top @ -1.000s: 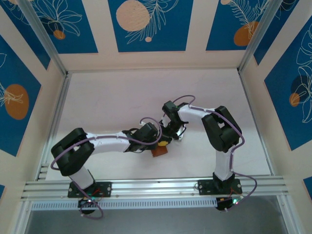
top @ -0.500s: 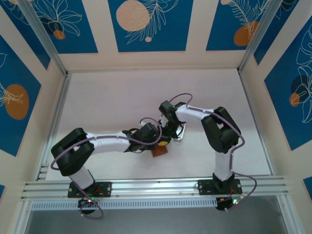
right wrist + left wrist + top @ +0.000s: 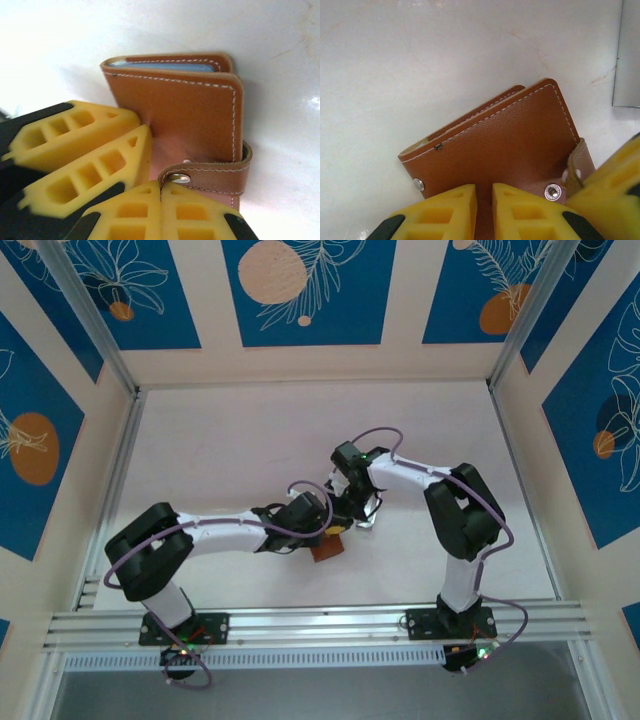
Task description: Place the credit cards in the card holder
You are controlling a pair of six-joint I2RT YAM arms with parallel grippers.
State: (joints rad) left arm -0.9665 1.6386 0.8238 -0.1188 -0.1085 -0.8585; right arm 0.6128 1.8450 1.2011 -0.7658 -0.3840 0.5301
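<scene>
The card holder [image 3: 192,112] lies folded mid-table [image 3: 230,450], a blue card edge [image 3: 160,65] inside, the left gripper [image 3: 484,194] pinching its edge, the right gripper [image 3: 161,200] clenched empty against the snap strap [image 3: 215,175]: fastening seems underway, needing a square downward press

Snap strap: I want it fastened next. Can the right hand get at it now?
Probably yes: the right hand, shut, sits at the end of the card holder's snap strap, and the left hand's fingers lie beside, not across.
</scene>
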